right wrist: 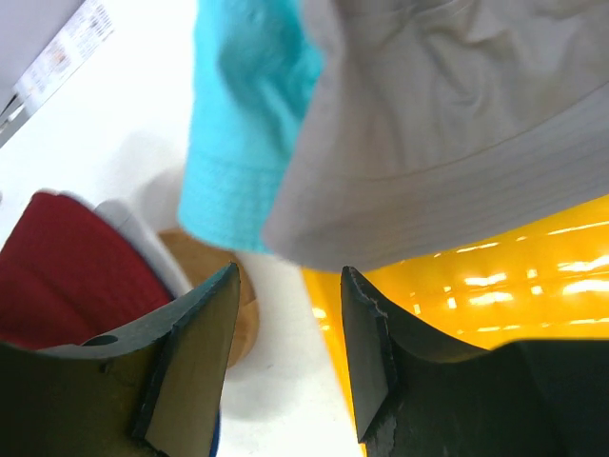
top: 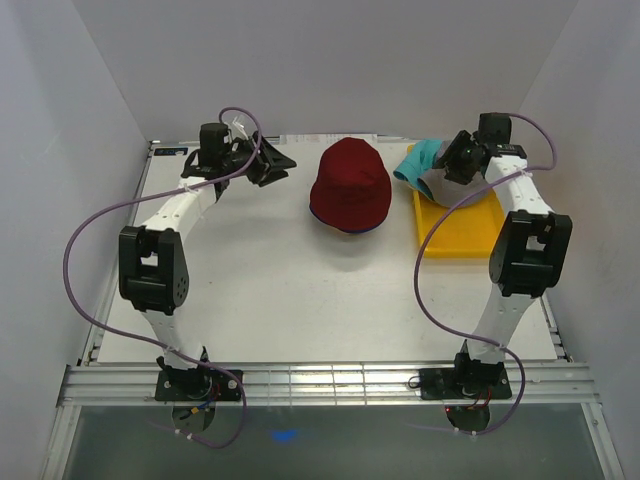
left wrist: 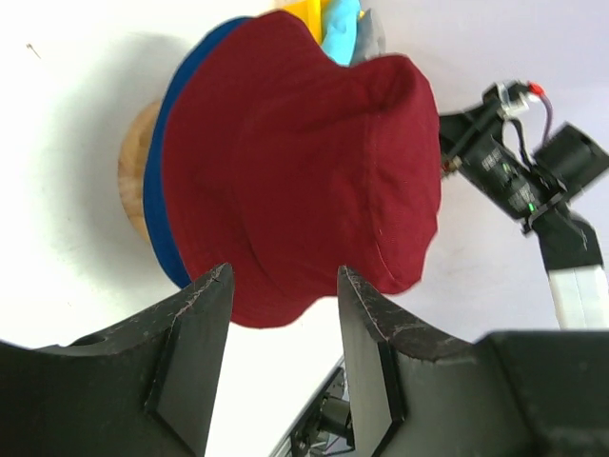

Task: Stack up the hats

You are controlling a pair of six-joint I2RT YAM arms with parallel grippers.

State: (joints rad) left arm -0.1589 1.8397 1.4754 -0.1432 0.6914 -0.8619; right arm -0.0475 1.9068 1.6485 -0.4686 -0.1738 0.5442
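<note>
Bright, even light; soft shadows; glare streaks on yellow tray (right wrist: 533,286); grey hat (right wrist: 447,114) blurred close to lens.

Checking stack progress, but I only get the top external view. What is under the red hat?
Observer: The blue hat; the left wrist view shows its brim beneath the red hat.
Operator: Anything beneath those?
Observer: A wooden stand shows under the blue hat's brim.
Operator: Is the right gripper gripping the grey hat?
Observer: No, the right gripper is open, the grey hat beyond its fingertips.

White table (top: 300,300): yellow tray (top: 460,232) (right side), wooden stand (left wrist: 133,171)
</note>
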